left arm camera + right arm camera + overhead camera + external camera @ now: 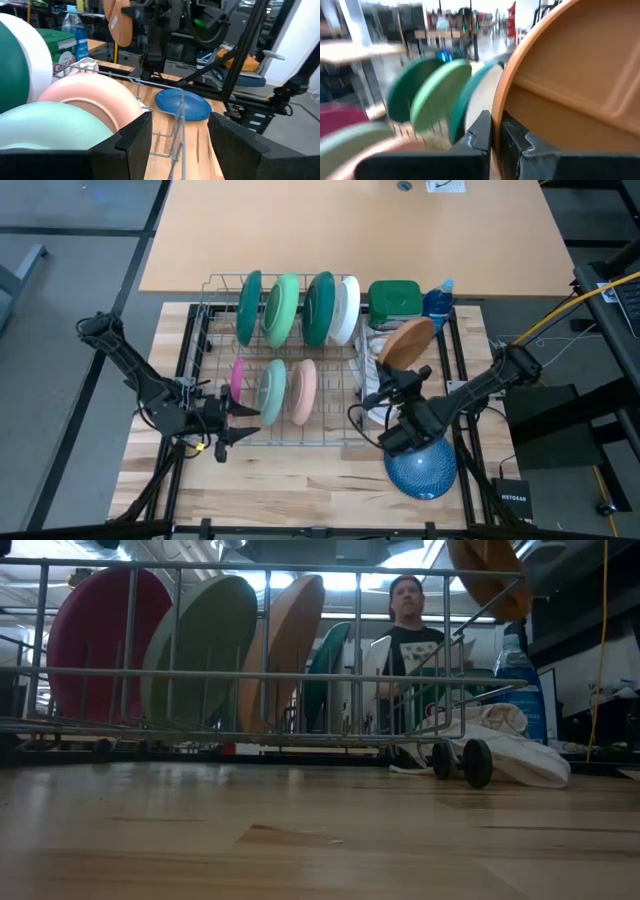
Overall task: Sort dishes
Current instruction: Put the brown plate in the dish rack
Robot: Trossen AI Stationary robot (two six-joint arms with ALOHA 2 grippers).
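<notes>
Right tool (392,385) pinching the rim of a round brown plate (407,342), raised beside the wire dish rack (205,340) on the wooden tabletop (300,480). Left tool (248,423) part open at the rack's front edge, holding nothing. Racked upright: dark green, light green and white large plates (300,308) behind, small pink and pale teal plates (272,385) in front. Flat on the tabletop, a blue speckled plate (422,468).
</notes>
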